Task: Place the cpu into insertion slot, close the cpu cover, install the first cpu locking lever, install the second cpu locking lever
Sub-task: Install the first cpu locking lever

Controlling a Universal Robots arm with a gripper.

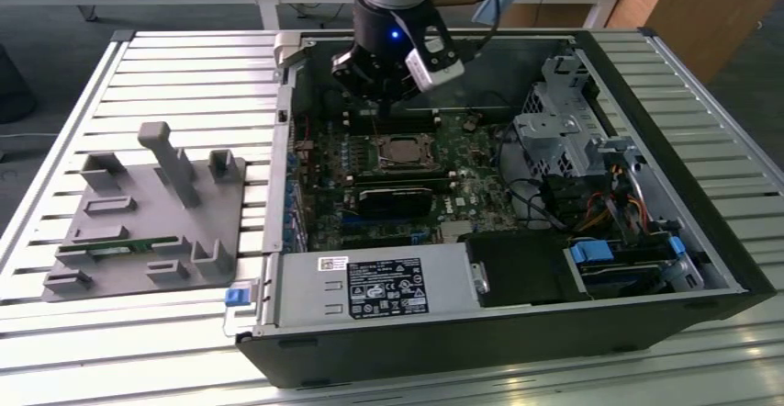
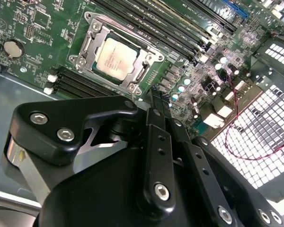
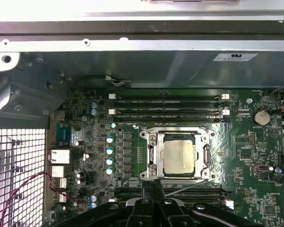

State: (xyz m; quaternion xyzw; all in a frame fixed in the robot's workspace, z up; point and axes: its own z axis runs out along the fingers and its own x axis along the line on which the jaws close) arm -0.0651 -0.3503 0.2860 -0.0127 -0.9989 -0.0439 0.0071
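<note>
The cpu (image 1: pixel 398 152) (image 2: pixel 116 56) (image 3: pixel 178 157), a silvery square chip, lies flat in the insertion slot (image 3: pixel 206 156) on the green board. The silver cpu cover (image 3: pixel 151 153) (image 2: pixel 85 47) lies down around it, and the chip shows through its window. A thin metal lever (image 3: pixel 191 182) runs along the socket edge nearest my fingers. My gripper (image 1: pixel 386 117) (image 2: pixel 156 92) (image 3: pixel 154 185) hangs just beside that edge, a little above the board. Its two black fingers are pressed together and hold nothing.
The open computer case (image 1: pixel 686 268) walls in the board. Memory slots (image 3: pixel 168 99) run on both sides of the socket. A drive cage (image 1: pixel 564 130) with cables sits at the exterior view's right, a power supply (image 1: pixel 367 287) in front, and a grey fixture plate (image 1: pixel 147 213) outside at its left.
</note>
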